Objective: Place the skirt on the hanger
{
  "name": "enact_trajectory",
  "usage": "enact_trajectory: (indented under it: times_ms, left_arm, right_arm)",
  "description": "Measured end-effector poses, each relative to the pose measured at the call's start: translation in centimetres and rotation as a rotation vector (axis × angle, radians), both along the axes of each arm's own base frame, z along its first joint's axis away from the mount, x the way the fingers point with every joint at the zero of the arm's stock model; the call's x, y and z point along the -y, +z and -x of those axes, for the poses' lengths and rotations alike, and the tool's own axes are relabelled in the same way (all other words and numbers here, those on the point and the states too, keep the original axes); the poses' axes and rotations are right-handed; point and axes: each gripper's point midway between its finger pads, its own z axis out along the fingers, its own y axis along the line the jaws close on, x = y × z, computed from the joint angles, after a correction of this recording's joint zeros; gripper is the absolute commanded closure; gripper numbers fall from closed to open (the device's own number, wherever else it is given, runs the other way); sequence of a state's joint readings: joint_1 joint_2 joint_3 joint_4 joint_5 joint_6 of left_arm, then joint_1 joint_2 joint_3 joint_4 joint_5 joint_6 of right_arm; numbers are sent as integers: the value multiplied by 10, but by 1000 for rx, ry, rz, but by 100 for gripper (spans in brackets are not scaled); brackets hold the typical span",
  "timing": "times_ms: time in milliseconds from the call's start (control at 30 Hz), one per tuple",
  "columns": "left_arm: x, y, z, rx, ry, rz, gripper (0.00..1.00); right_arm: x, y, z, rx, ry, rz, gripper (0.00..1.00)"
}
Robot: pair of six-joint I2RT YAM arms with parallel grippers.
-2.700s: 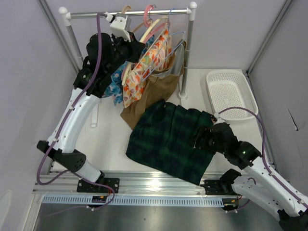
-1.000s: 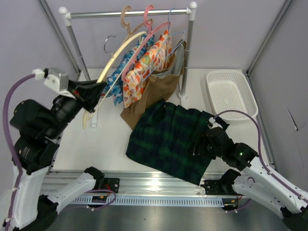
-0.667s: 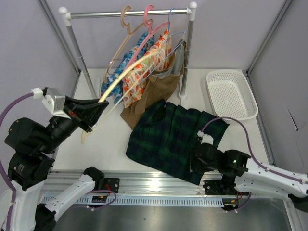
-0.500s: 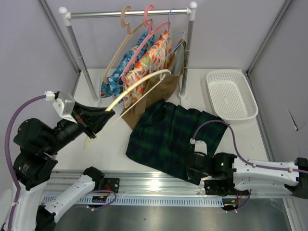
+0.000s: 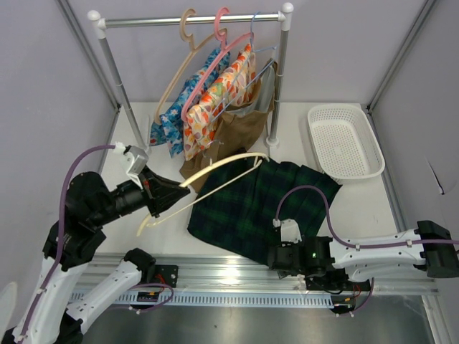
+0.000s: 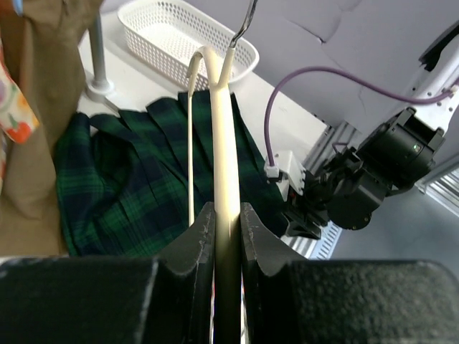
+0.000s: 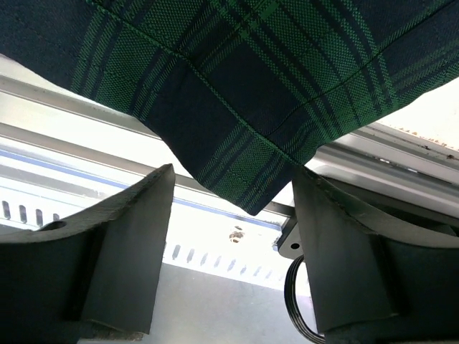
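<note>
Overhead view first: left gripper (image 5: 163,199) holds the hanger (image 5: 219,172) well above the table, clear of the rail (image 5: 186,19) and over the far-left edge of the skirt (image 5: 251,204), I'd guess so cloth can be fed onto it. Skirt's spread flat on the table (image 5: 358,208), big dark green and navy plaid. Left wrist cam: jaws pinched tight on the hanger's cream arm. Right wrist cam: right gripper (image 7: 228,215) gapes wide around the skirt's near corner, not clamped, lined up to grab it.

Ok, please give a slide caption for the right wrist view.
Right gripper, jaws open, at the corner of the skirt above the metal rail.
</note>
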State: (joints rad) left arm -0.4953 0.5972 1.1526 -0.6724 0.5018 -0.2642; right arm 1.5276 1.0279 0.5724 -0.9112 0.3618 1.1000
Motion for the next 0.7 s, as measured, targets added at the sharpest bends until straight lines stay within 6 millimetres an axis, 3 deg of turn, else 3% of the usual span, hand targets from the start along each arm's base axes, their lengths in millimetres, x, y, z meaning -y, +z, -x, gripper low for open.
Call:
enact_trajectory:
  times_ms: [200,433,700]
  left_arm:
    - [7,-26,-1,-77,-33,-19,100]
    - [12,-31,1,-100,-66,-21,100]
    - [21,-50,5,-140,-132,-28,100]
  right_arm:
    - [0,-1,-2,11,-19,2,53]
    - [4,-5,-7,27,-46,33,73]
    - [13,3,-34,32,-203,9,85]
